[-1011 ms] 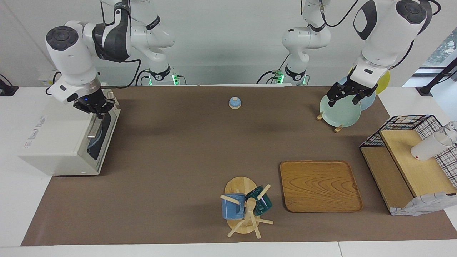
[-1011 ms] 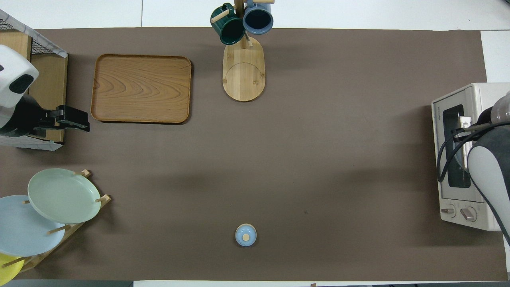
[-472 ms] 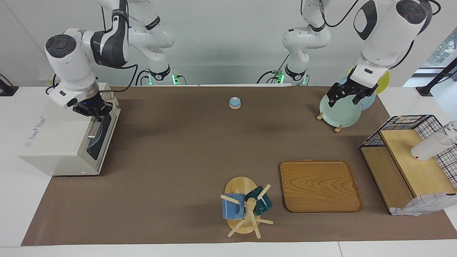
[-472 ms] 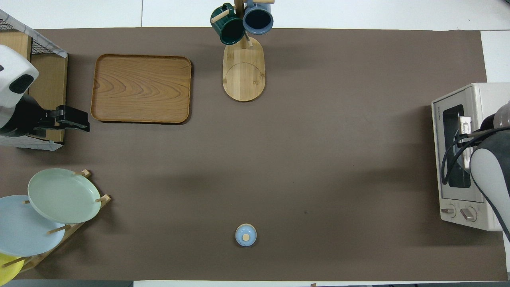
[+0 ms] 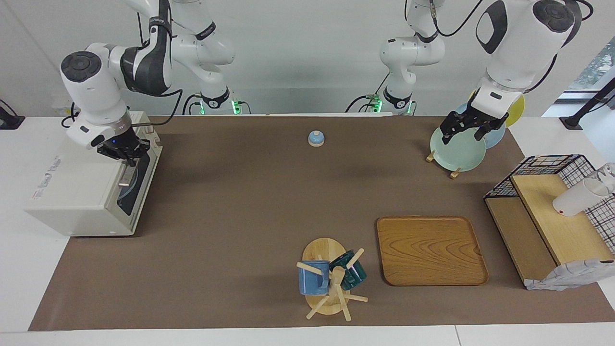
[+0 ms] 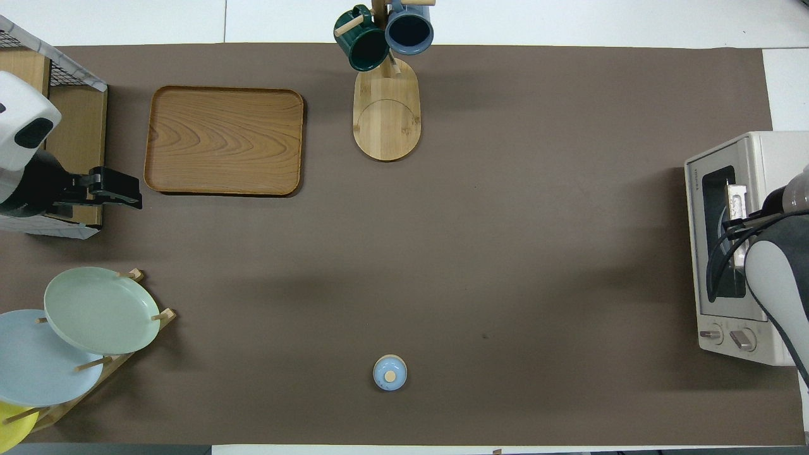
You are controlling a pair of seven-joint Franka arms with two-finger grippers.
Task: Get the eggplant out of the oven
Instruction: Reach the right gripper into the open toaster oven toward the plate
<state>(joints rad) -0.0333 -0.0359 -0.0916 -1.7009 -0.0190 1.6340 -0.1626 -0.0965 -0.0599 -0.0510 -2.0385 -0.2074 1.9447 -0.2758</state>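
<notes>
Oven door closed, eggplant hidden, right gripper above handle, grip unclear, left gripper waiting, opening unclear

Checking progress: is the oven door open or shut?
Shut: the oven door lies flush against its front, with the right gripper at the handle.

Matt brown paper-like cover over a smooth white table; off-white painted metal casing on the oven, with dark glossy glass in its door and a bright metal bar handle. Smooth grained wood, lightly sheened, for the tray and the mug stand; glossy glazed ceramic for the blue mug, green mug and pale plates. Black wire for the basket, glossy white plastic shells on both arms.
</notes>
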